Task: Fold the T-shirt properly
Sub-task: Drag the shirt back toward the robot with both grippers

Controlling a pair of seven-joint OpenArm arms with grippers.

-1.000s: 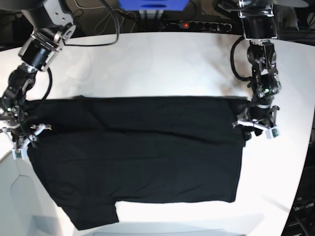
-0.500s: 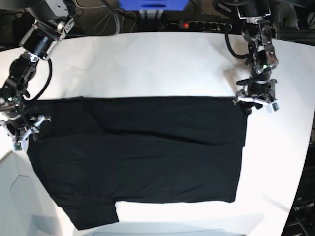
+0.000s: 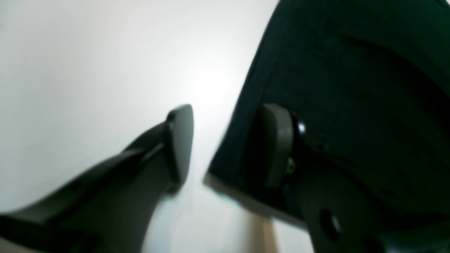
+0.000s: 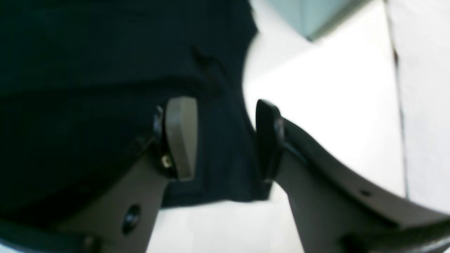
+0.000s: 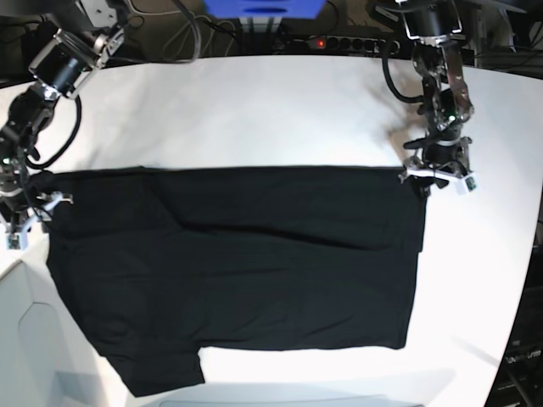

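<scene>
Black shirt (image 5: 246,263) flat on white table (image 5: 254,110); both grippers' jaws wide at its far corners, needing 2 even pinches.

I count one shirt (image 5: 237,263) on one counter (image 5: 254,110), and my two end effectors: left (image 5: 436,175), right (image 5: 25,222).

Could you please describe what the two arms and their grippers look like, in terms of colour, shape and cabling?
Both arms are black and metallic grey, built of jointed segments, with black cables looping beside them. The left gripper and right gripper have whitish parts at the jaws in the base view. Up close, the fingers are dark grey with flat, rounded pads.
</scene>
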